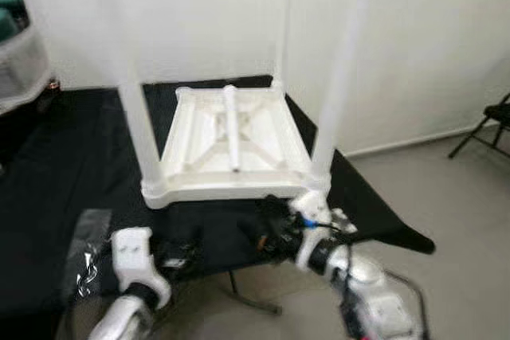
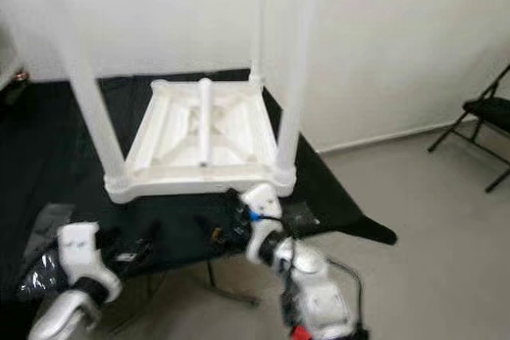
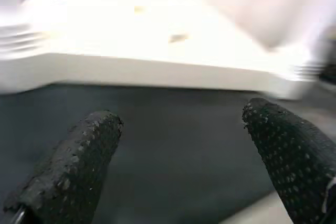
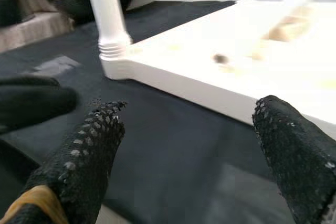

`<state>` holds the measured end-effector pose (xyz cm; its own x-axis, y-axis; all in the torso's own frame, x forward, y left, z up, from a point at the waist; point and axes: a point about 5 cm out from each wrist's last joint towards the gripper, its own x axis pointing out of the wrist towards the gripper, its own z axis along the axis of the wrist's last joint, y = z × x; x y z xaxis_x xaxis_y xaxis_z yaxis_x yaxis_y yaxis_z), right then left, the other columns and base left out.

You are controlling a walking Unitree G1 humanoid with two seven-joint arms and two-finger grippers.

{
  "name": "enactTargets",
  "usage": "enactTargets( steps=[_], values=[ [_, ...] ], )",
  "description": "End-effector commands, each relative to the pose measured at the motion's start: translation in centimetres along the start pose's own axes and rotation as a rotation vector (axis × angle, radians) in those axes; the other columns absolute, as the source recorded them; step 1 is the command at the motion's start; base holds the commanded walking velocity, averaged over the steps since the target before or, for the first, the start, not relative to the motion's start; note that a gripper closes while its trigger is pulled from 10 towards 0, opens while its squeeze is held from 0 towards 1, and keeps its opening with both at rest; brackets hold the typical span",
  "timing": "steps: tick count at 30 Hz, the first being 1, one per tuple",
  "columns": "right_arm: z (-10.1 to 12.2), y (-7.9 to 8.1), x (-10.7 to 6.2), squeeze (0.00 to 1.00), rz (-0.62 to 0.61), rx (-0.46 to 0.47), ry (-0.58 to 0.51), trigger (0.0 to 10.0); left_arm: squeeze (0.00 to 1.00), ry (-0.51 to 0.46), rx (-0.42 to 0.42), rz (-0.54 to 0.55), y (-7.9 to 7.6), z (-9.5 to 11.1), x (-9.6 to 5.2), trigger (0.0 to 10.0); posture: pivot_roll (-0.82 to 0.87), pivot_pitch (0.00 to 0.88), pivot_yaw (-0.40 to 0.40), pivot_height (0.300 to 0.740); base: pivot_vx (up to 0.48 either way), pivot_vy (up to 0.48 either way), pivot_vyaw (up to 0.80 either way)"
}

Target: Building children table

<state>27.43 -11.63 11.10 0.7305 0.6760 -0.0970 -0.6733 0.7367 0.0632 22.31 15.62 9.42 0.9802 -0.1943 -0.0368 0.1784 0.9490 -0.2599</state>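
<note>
White top (image 1: pixel 231 145): upside down on the black cloth (image 1: pixel 72 165), just ahead of both fingertip pairs; three legs up, one lying inside
Left gripper (image 3: pixel 178 145): fingers spread, over cloth
Right gripper (image 4: pixel 189 145): fingers spread, near a corner leg (image 4: pixel 107 11)

Upturned table (image 1: pixel 231 145) apparently rests on cloth (image 1: pixel 72 165), before wall (image 1: pixel 199 5).
</note>
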Motion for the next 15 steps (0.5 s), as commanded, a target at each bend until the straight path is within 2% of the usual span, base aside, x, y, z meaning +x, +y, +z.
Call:
enactTargets(
  steps=[1, 5, 13, 15],
  values=[
    [0.24, 1.09, 0.84, 0.00, 0.066, 0.002, -0.031, 10.0, 0.00, 0.008, 0.020, 0.034, 0.87, -0.11, -0.36, 10.0, 0.01, 0.000, -0.015, 0.740, 0.000, -0.439, 0.79],
    [0.00, 1.68, 1.00, 0.00, 0.089, 0.014, -0.042, 10.0, 0.00, 0.018, 0.041, 0.012, 1.09, -0.10, -0.42, 10.0, 0.00, 0.000, 0.010, 0.740, 0.000, -0.435, 0.79],
    [-0.11, 1.69, 1.20, 0.00, 0.080, 0.035, -0.055, 10.0, 0.00, 0.018, 0.054, 0.005, 1.26, -0.10, -0.25, 10.0, 0.00, 0.000, 0.023, 0.740, 0.000, -0.435, 0.79],
    [-0.07, 1.51, 1.21, 0.00, 0.068, 0.045, -0.061, 10.0, 0.00, 0.015, 0.057, 0.005, 1.20, -0.01, -0.05, 10.0, 0.00, 0.000, 0.015, 0.740, 0.000, -0.435, 0.35]
  ],
)
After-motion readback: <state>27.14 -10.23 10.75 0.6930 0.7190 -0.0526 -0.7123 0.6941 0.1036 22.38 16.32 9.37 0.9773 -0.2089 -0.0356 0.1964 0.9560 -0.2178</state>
